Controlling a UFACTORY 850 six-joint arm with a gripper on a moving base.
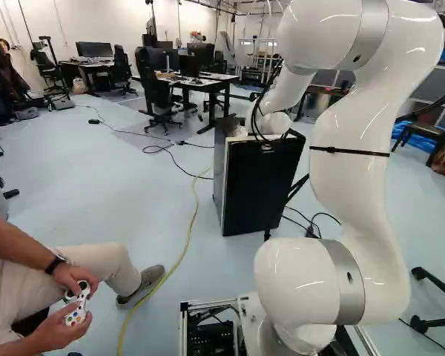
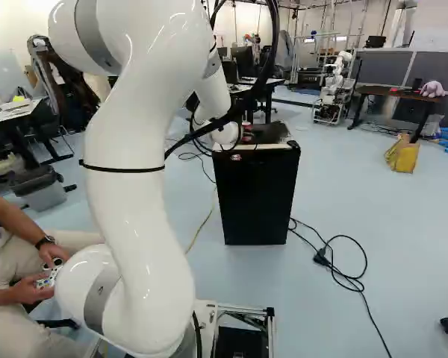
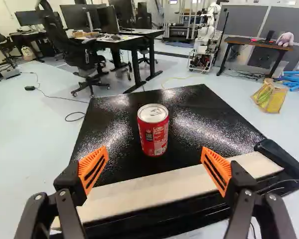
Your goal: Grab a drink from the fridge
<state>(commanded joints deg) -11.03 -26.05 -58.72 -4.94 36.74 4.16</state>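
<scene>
Since the gripper (image 3: 155,149) is spread wide at the arm-side edge of the fridge top (image 3: 199,122) and holds nothing, the grab isn't done; approach and line-up look mostly done. Red can (image 3: 153,130) stands upright ahead of it on that top, closer to the arm-side edge than the far one, well in from the corners. Left, by the look of it: advance, close, lift clear.
</scene>
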